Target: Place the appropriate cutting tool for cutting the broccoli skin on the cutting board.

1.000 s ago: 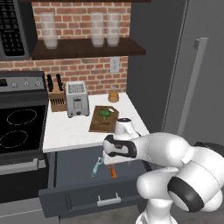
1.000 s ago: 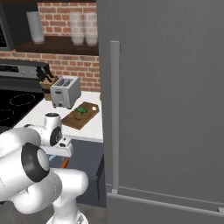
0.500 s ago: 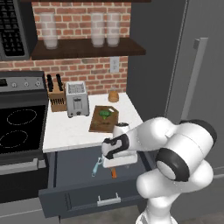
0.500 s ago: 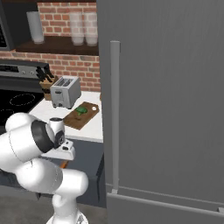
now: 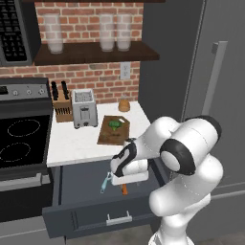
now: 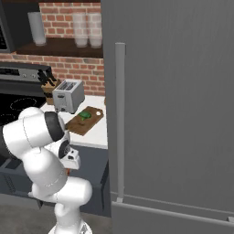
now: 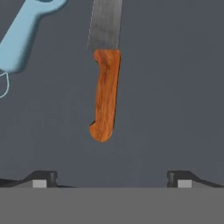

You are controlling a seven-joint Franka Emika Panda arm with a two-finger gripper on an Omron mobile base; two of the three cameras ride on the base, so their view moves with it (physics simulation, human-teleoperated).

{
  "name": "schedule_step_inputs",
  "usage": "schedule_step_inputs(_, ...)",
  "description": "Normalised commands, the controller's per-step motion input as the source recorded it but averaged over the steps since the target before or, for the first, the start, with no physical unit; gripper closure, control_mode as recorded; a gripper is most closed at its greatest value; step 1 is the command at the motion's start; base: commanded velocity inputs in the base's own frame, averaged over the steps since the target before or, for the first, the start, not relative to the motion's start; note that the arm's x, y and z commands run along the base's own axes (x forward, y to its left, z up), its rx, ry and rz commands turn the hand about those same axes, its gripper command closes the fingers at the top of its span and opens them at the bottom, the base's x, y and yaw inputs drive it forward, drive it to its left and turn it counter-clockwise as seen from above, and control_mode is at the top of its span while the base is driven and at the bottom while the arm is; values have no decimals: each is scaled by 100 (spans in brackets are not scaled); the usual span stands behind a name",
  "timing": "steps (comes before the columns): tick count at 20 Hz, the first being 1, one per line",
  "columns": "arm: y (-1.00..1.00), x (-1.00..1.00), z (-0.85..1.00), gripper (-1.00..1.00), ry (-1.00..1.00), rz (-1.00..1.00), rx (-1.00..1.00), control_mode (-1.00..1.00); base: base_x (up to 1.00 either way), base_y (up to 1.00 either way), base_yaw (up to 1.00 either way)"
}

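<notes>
— Where is the knife [image 7: 105,94]?
— Flat on the dark floor of the open drawer [image 5: 81,179]. In the hand view its orange handle sits in the middle, and the grey blade runs off toward 12 o'clock.

— And relative to the jaws?
— They are spread wide, tips at the bottom edge, one at 7 o'clock, one at 5. The handle's butt lies between their lines but above them, not touching either.

— Anything beside it?
— A light-blue peeler [image 7: 19,37] at 10 o'clock, apart from the knife.

— The board [image 5: 114,130]?
— On the white surface [image 5: 76,141], at 1 o'clock from the drawer, with the broccoli [image 5: 114,124] on it.
</notes>
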Motion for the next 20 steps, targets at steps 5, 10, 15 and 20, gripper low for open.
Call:
schedule_step_inputs(5, 12, 30, -21, -100, 0, 0, 0, -100, 0, 0, 0)
schedule_step_inputs(10, 9, 25, -22, -100, 0, 0, 0, -100, 0, 0, 0)
schedule_step_inputs(15, 1, 14, -24, -100, 0, 0, 0, -100, 0, 0, 0)
schedule_step_inputs(20, 3, 13, -24, -100, 0, 0, 0, -100, 0, 0, 0)
